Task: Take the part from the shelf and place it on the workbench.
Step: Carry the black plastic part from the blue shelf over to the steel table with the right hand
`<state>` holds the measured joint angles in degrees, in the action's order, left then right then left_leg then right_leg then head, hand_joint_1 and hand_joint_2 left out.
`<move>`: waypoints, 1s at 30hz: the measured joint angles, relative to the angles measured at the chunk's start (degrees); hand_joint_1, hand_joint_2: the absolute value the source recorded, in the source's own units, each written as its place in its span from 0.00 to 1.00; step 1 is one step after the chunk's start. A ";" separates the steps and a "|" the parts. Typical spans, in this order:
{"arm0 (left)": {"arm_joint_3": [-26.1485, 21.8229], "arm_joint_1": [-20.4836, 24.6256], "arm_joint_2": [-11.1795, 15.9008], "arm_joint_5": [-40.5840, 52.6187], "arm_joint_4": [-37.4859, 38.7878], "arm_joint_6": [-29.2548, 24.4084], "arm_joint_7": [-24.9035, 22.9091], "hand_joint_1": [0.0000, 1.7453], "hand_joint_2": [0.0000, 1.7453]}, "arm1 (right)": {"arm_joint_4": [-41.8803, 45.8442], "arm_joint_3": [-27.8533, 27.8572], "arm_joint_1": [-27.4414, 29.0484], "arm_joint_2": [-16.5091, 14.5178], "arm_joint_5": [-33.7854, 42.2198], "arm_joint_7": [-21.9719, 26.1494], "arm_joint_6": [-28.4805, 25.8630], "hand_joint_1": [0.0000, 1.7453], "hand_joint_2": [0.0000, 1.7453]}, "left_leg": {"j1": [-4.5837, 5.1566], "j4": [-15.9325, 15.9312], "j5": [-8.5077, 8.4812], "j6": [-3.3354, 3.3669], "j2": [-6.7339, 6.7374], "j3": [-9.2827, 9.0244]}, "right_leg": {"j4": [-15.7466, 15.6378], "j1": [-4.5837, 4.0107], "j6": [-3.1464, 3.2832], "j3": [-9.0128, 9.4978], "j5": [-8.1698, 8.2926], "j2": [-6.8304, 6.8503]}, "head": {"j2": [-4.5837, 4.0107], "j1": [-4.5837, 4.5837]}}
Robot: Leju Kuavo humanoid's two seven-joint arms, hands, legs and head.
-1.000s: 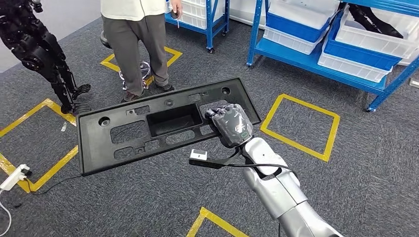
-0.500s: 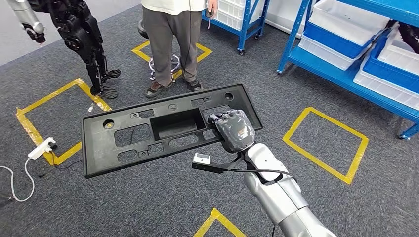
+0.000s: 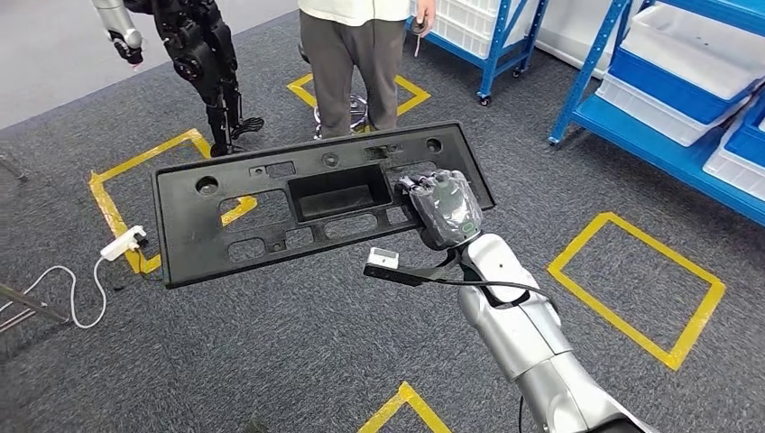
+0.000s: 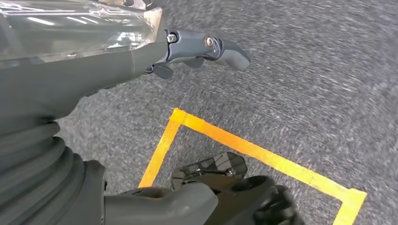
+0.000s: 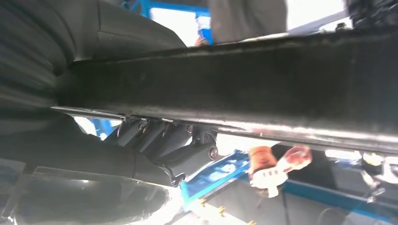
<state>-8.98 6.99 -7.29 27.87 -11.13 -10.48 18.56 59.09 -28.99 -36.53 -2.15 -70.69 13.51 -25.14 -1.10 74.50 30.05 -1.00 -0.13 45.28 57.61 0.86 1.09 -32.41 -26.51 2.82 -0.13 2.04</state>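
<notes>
One long black plastic panel is being held level above the grey carpet, the right hand grasping its near right edge. Hanging over yellow floor tape, the left hand is carrying nothing, fingers apart.

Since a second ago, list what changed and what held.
The whole view swung: the floor, the person and the blue shelves slid sideways, so the robot turned; those things did not move. The right hand still holds the black part at its right end. Left hand still holds nothing.
</notes>
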 joint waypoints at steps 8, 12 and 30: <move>0.00 0.80 -0.18 0.15 -0.06 -0.13 0.39 0.00 1.00 | -0.25 0.20 -0.66 -0.85 -0.26 -0.11 -0.01 0.95 1.00 | 0.67 -16.59 -6.75 1.78 3.16 -8.76 | -0.09 -1.11 -1.80 0.88 -1.32 4.63 | 0.00 -0.38; -0.07 1.22 -0.34 0.40 -0.07 -0.29 0.42 0.00 1.00 | -0.18 0.31 -0.60 -0.87 -0.34 -0.20 0.13 0.95 1.00 | 0.42 -17.47 -7.37 3.12 0.06 -9.30 | 9.14 -0.58 -1.68 -3.13 -5.77 -0.89 | 0.00 -0.70; -0.22 1.00 -0.33 1.75 -0.01 -0.09 0.09 0.00 1.00 | 2.43 0.33 1.96 -0.78 -2.64 -1.47 1.15 0.95 1.00 | 0.35 0.79 0.62 0.50 -0.04 0.00 | 1.11 -0.47 -0.08 -0.96 -0.14 -0.51 | 0.00 -0.25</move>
<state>-9.20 7.99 -7.63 29.62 -11.14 -10.57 18.64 61.52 -28.66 -34.58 -2.93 -73.32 12.04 -23.99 -0.75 75.28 30.68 -0.50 -0.17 45.27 58.72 0.39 1.01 -33.37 -26.65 2.31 -0.13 1.79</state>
